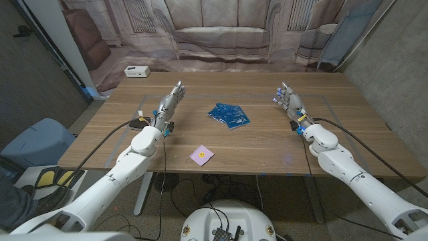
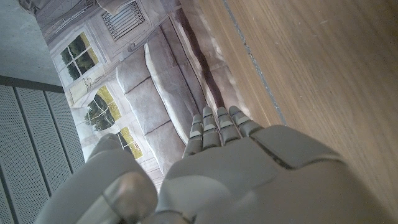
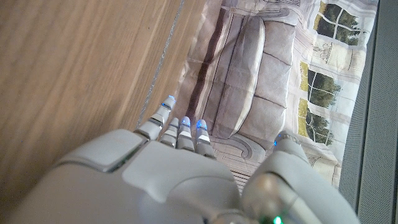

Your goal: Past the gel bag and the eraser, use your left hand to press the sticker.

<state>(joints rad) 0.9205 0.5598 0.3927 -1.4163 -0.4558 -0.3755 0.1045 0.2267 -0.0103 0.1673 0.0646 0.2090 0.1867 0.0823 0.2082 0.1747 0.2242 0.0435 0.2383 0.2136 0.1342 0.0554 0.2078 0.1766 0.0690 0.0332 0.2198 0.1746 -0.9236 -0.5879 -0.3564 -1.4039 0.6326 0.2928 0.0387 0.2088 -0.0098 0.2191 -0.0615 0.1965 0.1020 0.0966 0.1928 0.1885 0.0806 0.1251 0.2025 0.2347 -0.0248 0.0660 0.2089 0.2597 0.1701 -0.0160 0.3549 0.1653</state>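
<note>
A blue gel bag (image 1: 229, 114) lies in the middle of the wooden table (image 1: 267, 150). Nearer the front edge lies a small pink square sticker (image 1: 201, 155) with a yellow dot. My left hand (image 1: 167, 105) hovers well above the left part of the table, fingers straight and together, holding nothing; the sticker is nearer the front edge and to its right. My right hand (image 1: 289, 102) hovers the same way above the right part, empty. The left wrist view has my left hand (image 2: 230, 168) over bare wood. The right wrist view has my right hand (image 3: 168, 168) likewise.
A white power strip (image 1: 136, 71) lies at the table's far left corner. A printed sofa backdrop (image 1: 221, 33) hangs behind the table. A blue chair (image 1: 37, 144) stands left of the table. Black cables run along both arms.
</note>
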